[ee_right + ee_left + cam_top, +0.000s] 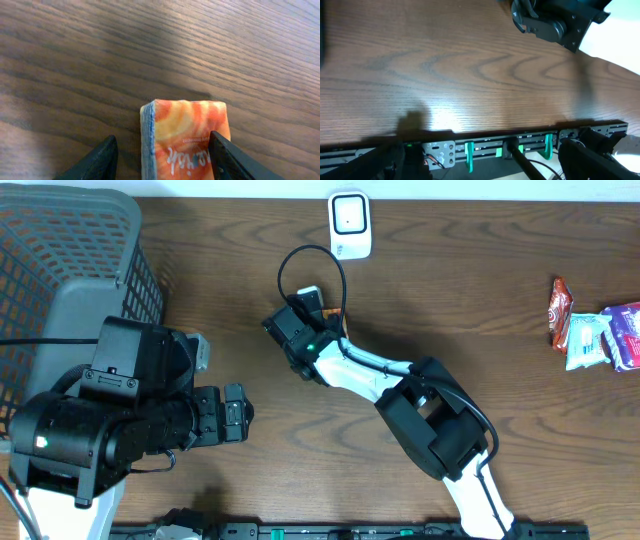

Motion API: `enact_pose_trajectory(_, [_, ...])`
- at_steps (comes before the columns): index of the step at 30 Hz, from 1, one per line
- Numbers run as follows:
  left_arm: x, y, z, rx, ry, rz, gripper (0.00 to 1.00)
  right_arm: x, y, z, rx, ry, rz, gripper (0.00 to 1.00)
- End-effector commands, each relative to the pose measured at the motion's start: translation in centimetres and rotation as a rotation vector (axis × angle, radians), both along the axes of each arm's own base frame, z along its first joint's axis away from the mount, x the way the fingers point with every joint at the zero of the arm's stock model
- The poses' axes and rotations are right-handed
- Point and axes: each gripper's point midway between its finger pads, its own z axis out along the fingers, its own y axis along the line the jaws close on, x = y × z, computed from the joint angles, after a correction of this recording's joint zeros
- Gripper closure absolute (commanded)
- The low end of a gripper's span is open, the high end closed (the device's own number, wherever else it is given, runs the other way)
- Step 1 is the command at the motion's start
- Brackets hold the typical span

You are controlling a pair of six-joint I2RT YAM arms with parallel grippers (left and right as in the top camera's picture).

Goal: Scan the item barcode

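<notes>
The item, an orange packet [187, 135] with white lettering and a blue edge, lies flat on the wooden table. My right gripper [161, 150] is open around it. There is a gap between the left finger [97, 160] and the packet, while the right finger sits at the packet's edge. In the overhead view the right gripper [305, 310] and a little of the packet [312, 296] sit just below the white scanner [350, 225]. My left gripper [240, 413] hangs open and empty over bare wood at the lower left.
A grey mesh basket [60, 240] stands at the far left. Several snack packets [600, 335] lie at the right edge. A black cable [300, 255] loops near the scanner. A rail with green clamps [470, 155] runs along the table's front edge.
</notes>
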Motion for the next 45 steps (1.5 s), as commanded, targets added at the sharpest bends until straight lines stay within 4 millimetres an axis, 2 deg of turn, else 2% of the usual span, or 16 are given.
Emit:
enact_pose_trajectory(1, [-0.3,0.3,0.0,0.010,0.009,0.004,0.02,-0.2,-0.6,-2.9,0.002,0.066,-0.006,0.53])
enact_pose_trajectory(3, [-0.3,0.3,0.0,0.009,0.009,0.004,0.02,-0.1,-0.9,-2.9,0.004,0.074,-0.010,0.83])
enact_pose_trajectory(4, [-0.3,0.3,0.0,0.009,0.009,0.004,0.02,-0.2,-0.8,-2.9,0.014,0.083,-0.006,0.94])
enact_pose_trajectory(5, [-0.3,0.3,0.0,0.009,0.009,0.004,0.02,-0.2,-0.7,-2.9,0.030,0.095,-0.001,0.99])
enact_pose_trajectory(11, [-0.3,0.3,0.0,0.009,0.009,0.004,0.02,0.2,0.8,-0.8,0.274,0.204,0.054,0.99])
enact_pose_trajectory(17, [-0.3,0.3,0.0,0.009,0.009,0.004,0.02,0.1,2.6,3.4,0.785,0.460,0.275,0.99])
enact_pose_trajectory(19, [-0.3,0.3,0.0,0.010,0.009,0.004,0.02,-0.1,1.7,4.7,0.956,0.552,0.338,0.99])
enact_pose_trajectory(24, [-0.3,0.3,0.0,0.009,0.009,0.004,0.02,-0.4,-0.5,5.8,1.136,0.641,0.380,0.99])
enact_pose_trajectory(29, [-0.3,0.3,0.0,0.010,0.009,0.004,0.02,-0.9,-0.8,6.9,1.309,0.691,0.397,0.99])
enact_pose_trajectory(32, [-0.3,0.3,0.0,0.009,0.009,0.004,0.02,-0.8,-1.0,5.8,1.355,0.707,0.303,0.99])
enact_pose_trajectory(34, [-0.3,0.3,0.0,0.010,0.009,0.004,0.02,-0.8,-1.5,3.9,1.371,0.719,0.172,0.99])
enact_pose_trajectory(38, [-0.3,0.3,0.0,0.010,0.009,0.004,0.02,-0.8,-2.4,1.9,1.372,0.696,0.053,0.99])
enact_pose_trajectory(45, [-0.3,0.3,0.0,0.009,0.009,0.004,0.02,-0.2,-5.4,-1.6,1.242,0.623,-0.096,0.99])
